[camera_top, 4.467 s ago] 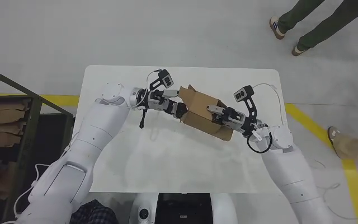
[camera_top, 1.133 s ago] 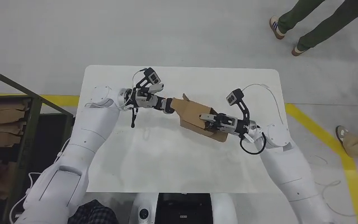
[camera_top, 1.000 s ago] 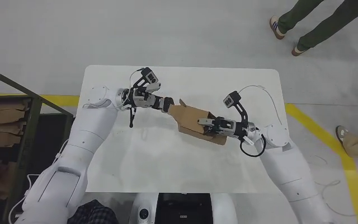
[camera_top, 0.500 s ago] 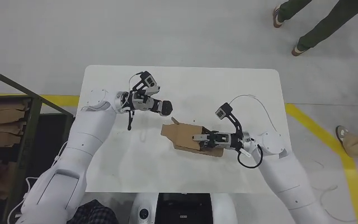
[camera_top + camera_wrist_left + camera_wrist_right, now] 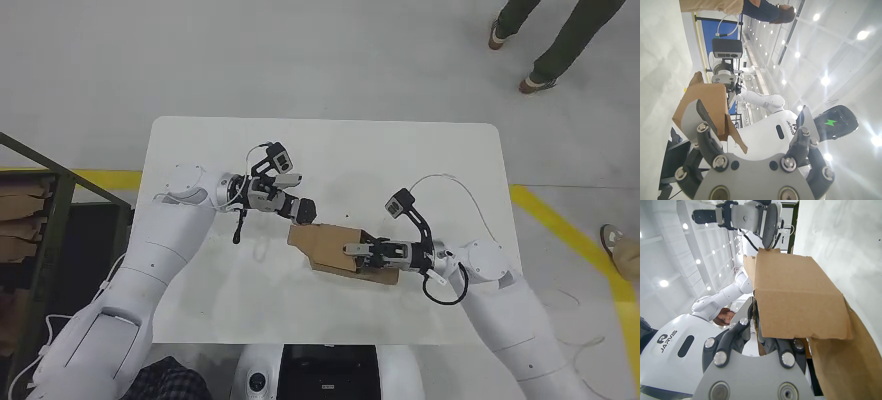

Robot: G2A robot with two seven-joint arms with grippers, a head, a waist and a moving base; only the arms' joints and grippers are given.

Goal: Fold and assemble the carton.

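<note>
**Item 1: carton** (image 5: 322, 246). Brown corrugated body, partly squared up and held up above the desk (image 5: 420, 160). Flaps hang loose at both ends. One end is clamped in the right end effector; the opposite end sits just beside the left end effector.

**Item 2: right end effector** (image 5: 358, 250). Closed on the carton, pinching a wall panel at the open end nearest to it. One finger (image 5: 745, 312) shows along the cardboard edge; the other is hidden behind the panel. Likely purpose: an anchor, holding the body up above the desk while the far end is worked.

**Item 3: left end effector** (image 5: 306, 211). Fingers spread wide with nothing between them. It is stationed at the end of the carton farthest from the right end effector, one pad close against a corner flap; contact cannot be confirmed. Likely purpose: placed to press that flap inward.

**Status.** Both ends are unclosed, so assembly looks to be at an early-to-middle stage.
</note>
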